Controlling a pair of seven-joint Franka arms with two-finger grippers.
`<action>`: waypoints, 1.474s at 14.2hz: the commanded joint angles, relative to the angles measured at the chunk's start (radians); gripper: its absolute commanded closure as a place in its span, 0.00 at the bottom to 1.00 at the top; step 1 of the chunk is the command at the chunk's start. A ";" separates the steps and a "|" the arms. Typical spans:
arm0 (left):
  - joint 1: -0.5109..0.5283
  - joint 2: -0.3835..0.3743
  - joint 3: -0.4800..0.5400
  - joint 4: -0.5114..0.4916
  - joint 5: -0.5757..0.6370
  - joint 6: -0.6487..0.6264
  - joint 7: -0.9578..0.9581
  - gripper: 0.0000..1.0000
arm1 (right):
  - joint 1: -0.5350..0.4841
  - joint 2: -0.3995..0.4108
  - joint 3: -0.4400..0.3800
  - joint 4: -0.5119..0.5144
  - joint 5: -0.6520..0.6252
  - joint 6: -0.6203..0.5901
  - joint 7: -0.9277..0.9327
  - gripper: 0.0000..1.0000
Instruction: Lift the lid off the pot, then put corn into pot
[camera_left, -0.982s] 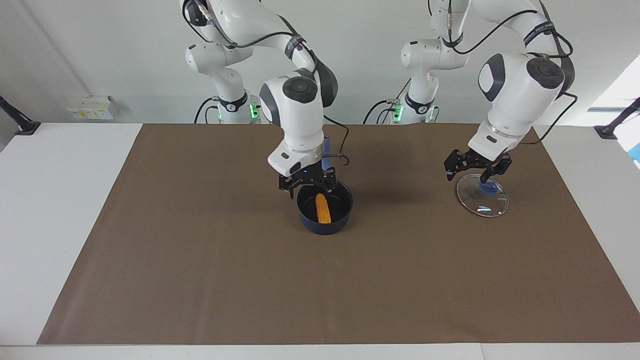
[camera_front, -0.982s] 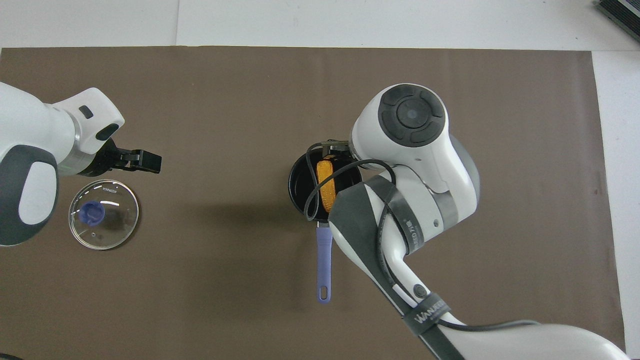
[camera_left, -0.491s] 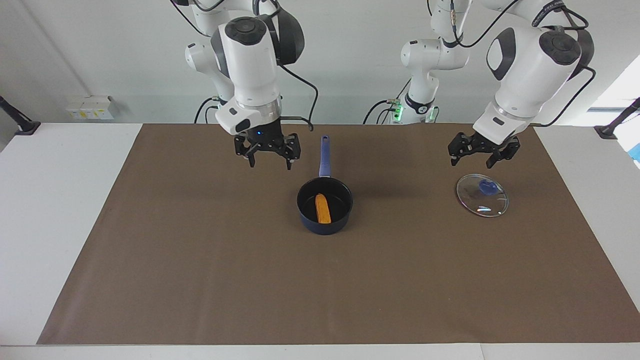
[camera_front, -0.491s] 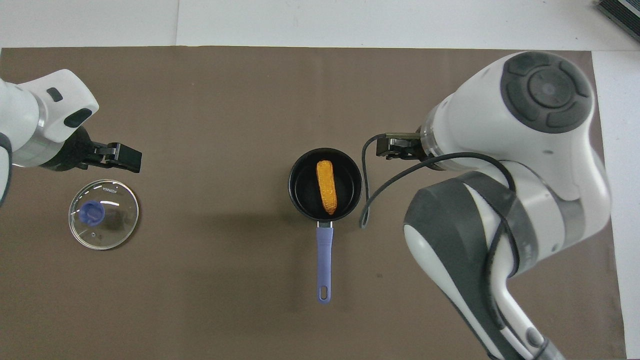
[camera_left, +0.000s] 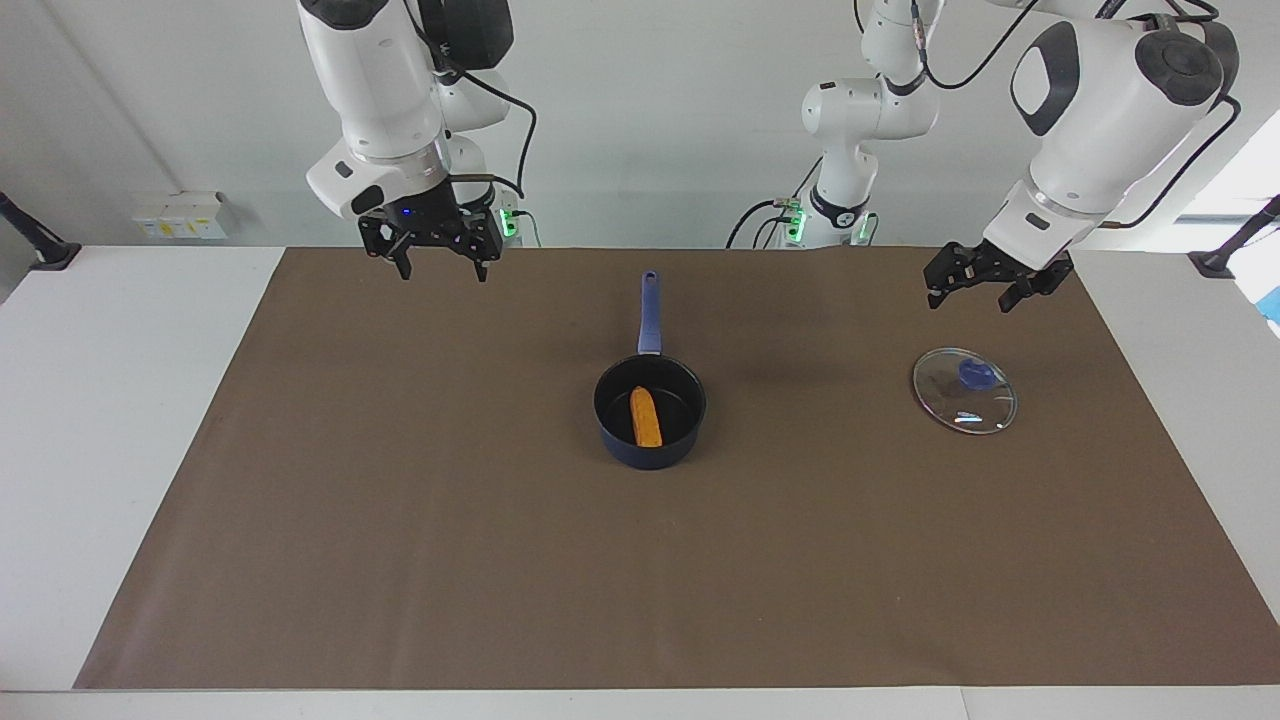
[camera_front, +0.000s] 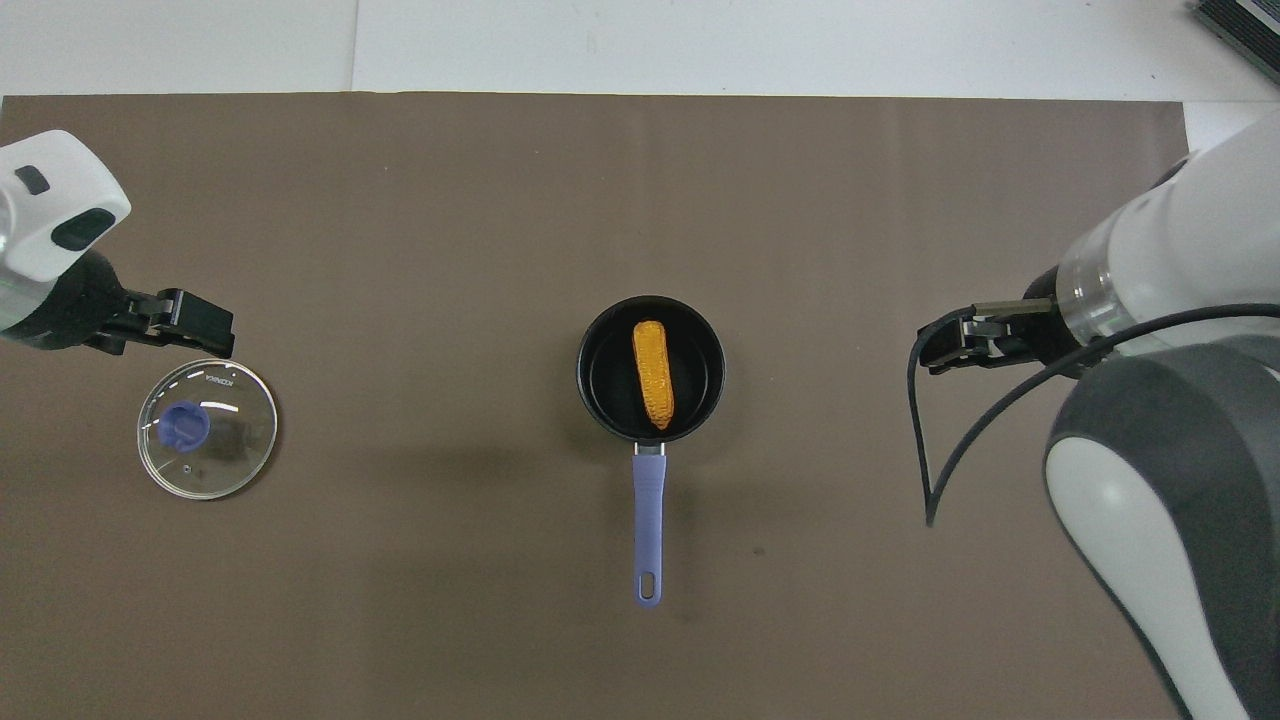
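Note:
The navy pot (camera_left: 612, 432) stands mid-mat, its blue handle (camera_left: 649, 312) pointing toward the robots. The orange corn (camera_left: 646, 417) lies inside it, and also shows in the overhead view (camera_front: 652, 372) within the pot (camera_front: 596, 378). The glass lid (camera_left: 950, 402) with its blue knob lies flat on the mat toward the left arm's end; it shows in the overhead view too (camera_front: 230, 450). My left gripper (camera_left: 968, 298) (camera_front: 200, 325) is open and empty, raised over the mat beside the lid. My right gripper (camera_left: 441, 268) is open and empty, raised over the mat's edge near its own base (camera_front: 945, 347).
A brown mat (camera_left: 400, 520) covers most of the white table (camera_left: 110, 420). Small white boxes (camera_left: 180, 215) sit at the table's edge nearest the robots, at the right arm's end. Black clamps (camera_left: 40, 245) stand at both ends.
My right gripper has risen from the pot and pulled back toward its base, leaving the corn inside. My left gripper has lifted up and away from the lid's knob.

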 joint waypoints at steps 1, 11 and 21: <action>0.011 -0.021 -0.004 -0.007 0.000 -0.020 0.016 0.00 | -0.054 -0.066 0.012 -0.097 0.009 0.002 -0.069 0.00; 0.011 -0.040 0.003 0.039 0.027 -0.073 0.100 0.00 | -0.246 -0.087 0.012 -0.154 0.022 0.053 -0.243 0.00; 0.014 -0.063 -0.004 0.045 0.027 -0.081 0.105 0.00 | -0.245 -0.056 0.006 0.141 0.058 -0.108 -0.206 0.00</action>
